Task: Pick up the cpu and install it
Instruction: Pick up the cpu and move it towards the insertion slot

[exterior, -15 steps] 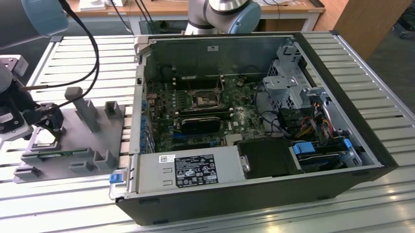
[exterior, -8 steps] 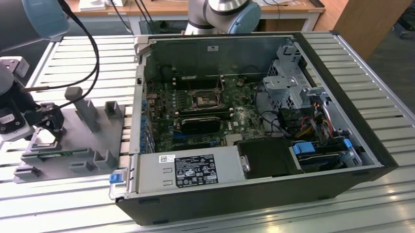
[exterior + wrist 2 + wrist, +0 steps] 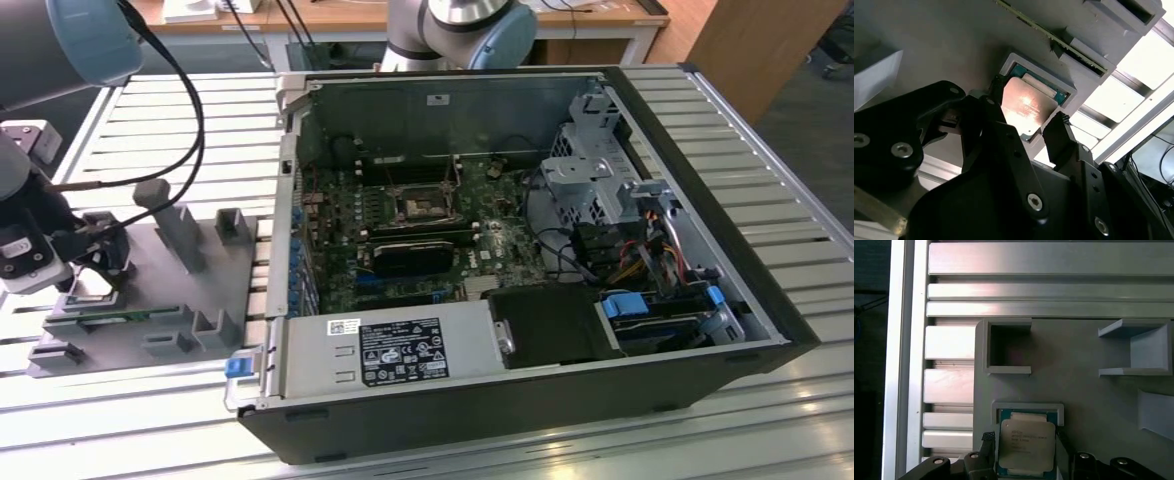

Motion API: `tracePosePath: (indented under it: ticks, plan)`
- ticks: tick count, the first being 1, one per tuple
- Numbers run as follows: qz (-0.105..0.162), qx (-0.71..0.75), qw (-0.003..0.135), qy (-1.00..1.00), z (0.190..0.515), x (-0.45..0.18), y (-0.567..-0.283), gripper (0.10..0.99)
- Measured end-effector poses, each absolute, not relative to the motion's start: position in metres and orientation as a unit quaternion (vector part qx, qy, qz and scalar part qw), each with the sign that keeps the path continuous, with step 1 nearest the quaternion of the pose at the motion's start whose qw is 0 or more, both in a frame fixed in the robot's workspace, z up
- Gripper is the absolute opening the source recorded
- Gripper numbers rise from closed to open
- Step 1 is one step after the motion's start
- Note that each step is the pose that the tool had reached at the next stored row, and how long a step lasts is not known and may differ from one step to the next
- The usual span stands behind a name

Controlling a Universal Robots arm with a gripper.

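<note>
gripper [image 3: 1026, 104] spread apart astride cpu [image 3: 1026, 442]; cpu seated flat in square pocket of grey holder block [image 3: 1094, 400].

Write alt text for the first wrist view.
The cpu lies flat in a square recess of the grey holder block, with the black gripper straddling it. Beyond the block lie aluminium table slats.

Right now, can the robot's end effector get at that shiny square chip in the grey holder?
Likely yes: the end effector hangs right at the cpu, which lies face up in its recess in the grey holder, with nothing covering it.
</note>
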State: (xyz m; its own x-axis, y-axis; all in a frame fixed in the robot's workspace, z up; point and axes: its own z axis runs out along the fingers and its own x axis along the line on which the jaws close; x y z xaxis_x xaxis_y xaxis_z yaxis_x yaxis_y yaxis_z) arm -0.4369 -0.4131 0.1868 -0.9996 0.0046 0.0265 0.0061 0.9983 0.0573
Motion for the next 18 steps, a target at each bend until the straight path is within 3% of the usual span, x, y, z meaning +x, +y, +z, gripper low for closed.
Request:
tracePosePath:
  ticks: [6,7,18]
  plan:
    - [-0.029,-0.003,0.013,-0.999,0.185,-0.437,-0.413,0.58]
    - [-0.029,-0.003,0.013,-0.999,0.185,-0.437,-0.413,0.533]
    - [-0.029,-0.003,0.013,-0.999,0.2,-0.437,-0.413,0.529]
